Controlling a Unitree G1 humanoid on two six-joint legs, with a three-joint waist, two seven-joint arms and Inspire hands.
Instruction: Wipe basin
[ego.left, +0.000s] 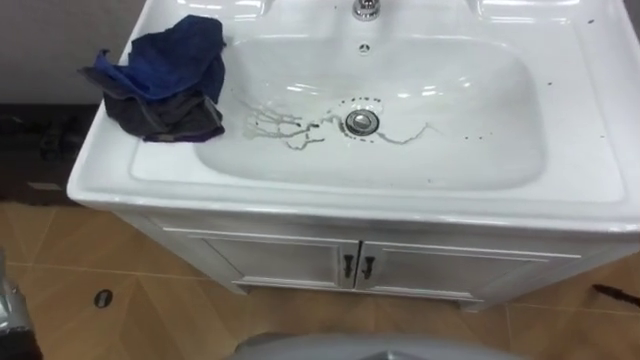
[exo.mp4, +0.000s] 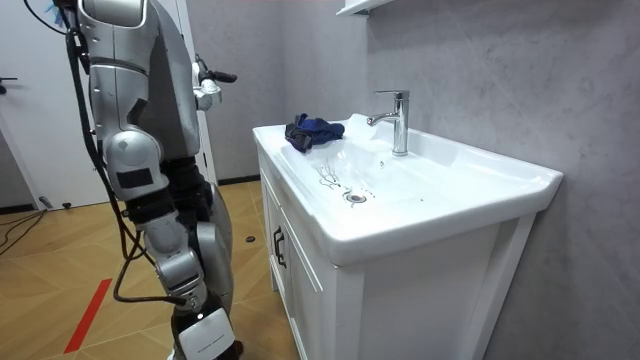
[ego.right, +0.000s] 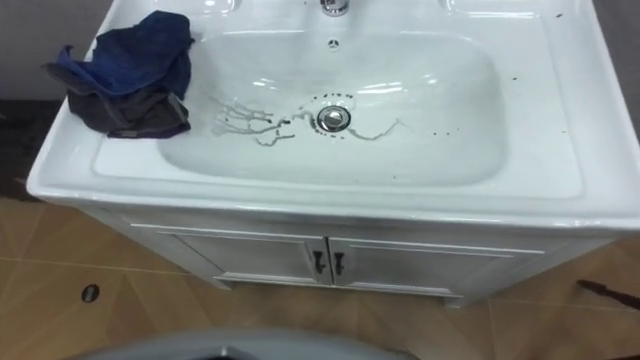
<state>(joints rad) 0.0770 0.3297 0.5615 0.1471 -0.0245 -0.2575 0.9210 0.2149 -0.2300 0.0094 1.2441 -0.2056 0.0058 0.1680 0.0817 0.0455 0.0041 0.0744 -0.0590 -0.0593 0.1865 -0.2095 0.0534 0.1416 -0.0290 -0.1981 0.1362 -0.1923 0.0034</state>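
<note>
Blue cloth (ego.left: 165, 75) bunched left of the basin (ego.left: 450, 110), probably parked handy for those streaks (ego.left: 285, 130); robot hand open or closed, can't tell.

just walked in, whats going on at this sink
A humanoid robot stands in front of the white basin, but wiping does not seem to have started. The blue cloth lies bunched on the basin's left rim, with nothing holding it. Grey streaks run across the bowl on both sides of the drain.
</note>
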